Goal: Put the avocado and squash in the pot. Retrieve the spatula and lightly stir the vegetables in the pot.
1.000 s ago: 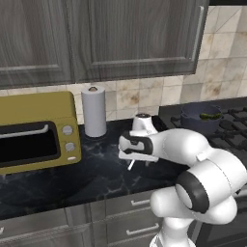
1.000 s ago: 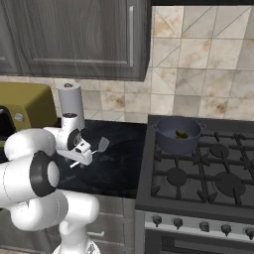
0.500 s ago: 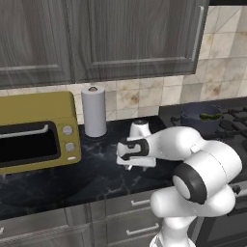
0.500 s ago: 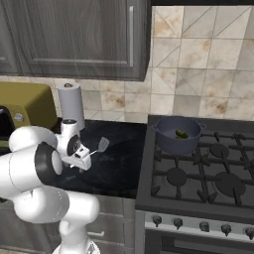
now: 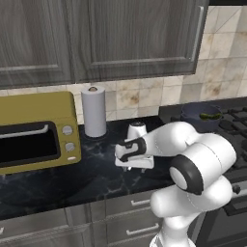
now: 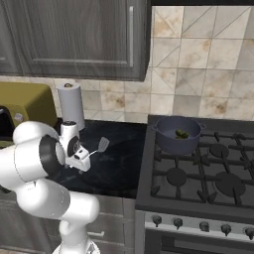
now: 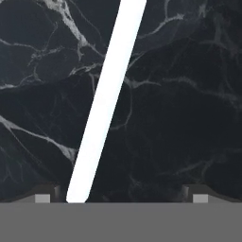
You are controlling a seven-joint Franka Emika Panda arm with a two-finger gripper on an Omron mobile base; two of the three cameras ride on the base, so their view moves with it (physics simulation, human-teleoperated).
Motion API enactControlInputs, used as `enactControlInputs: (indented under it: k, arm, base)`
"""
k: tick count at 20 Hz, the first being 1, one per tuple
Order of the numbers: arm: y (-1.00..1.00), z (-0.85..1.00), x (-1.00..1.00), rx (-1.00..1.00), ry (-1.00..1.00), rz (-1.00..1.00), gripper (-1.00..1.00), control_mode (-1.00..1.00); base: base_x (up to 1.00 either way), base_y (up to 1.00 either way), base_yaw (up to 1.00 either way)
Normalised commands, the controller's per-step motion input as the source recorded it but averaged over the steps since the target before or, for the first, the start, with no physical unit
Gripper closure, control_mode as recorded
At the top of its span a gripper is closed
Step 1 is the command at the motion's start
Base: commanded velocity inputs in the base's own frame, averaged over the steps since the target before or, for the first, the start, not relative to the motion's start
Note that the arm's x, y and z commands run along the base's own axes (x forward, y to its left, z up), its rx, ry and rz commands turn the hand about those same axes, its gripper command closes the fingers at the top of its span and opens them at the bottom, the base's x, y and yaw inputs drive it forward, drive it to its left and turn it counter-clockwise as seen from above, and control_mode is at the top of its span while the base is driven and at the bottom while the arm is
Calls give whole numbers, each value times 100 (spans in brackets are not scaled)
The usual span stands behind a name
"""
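left base view: my gripper (image 5: 135, 165) hangs low over the dark marble counter (image 5: 91, 181), in front of the paper towel roll (image 5: 94, 112). right base view: the spatula (image 6: 98, 147) lies on the counter near the stove-side edge; the pot (image 6: 177, 134) sits on the back left burner. hand view: my fingers (image 7: 45, 193) are spread wide, gripping nothing, the spatula handle running up between them.

Evenly lit, flat rendered light; no glare. Soft dark shadow on the counter (image 5: 72, 183) at 7 o'clock below the arm. Coarse, pixelated texture up close; no edge distortion.
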Motion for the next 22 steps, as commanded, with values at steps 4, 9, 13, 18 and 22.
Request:
enactControlInputs:
  k: [4, 9, 13, 18, 22]
  arm:
    - [0, 0, 16, 0, 0, 0, -100, -100]
    - [0, -2, 22, 0, 0, 0, -100, -100]
    - [8, -17, 18, 0, 0, 0, -100, -100]
    - [12, -15, 22, 0, 0, 0, -100, -100]
    - [11, -16, 26, -1, 0, 0, -100, -100]
  base:
    - [0, 0, 0]
    - [0, 0, 0]
    - [0, 0, 0]
    - [0, 0, 0]
    - [0, 0, 0]
